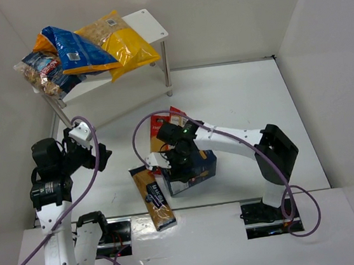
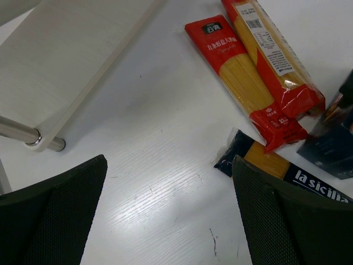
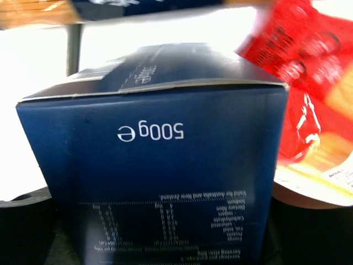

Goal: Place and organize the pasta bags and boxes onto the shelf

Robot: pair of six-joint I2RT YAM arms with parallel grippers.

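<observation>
The dark blue pasta box (image 1: 197, 168) stands mid-table and fills the right wrist view (image 3: 165, 143). My right gripper (image 1: 179, 154) (image 3: 165, 243) is down over it, a finger against each side of the box. Two slim red and orange-cream packets (image 1: 166, 121) (image 2: 242, 77) lie just beyond it. The clear spaghetti packet with a black label (image 1: 154, 199) (image 2: 265, 160) lies to its left. Blue (image 1: 74, 48), yellow (image 1: 122, 43), orange (image 1: 42, 42) and clear (image 1: 45, 74) bags are piled on the shelf (image 1: 145, 24) top. My left gripper (image 1: 93, 151) (image 2: 168, 215) hangs open over bare table.
The shelf's lower board (image 2: 71, 55) and a metal leg foot (image 2: 49, 144) are near my left gripper. White walls close in the table at the back and both sides. A purple cable (image 1: 139, 133) loops over the table between the arms.
</observation>
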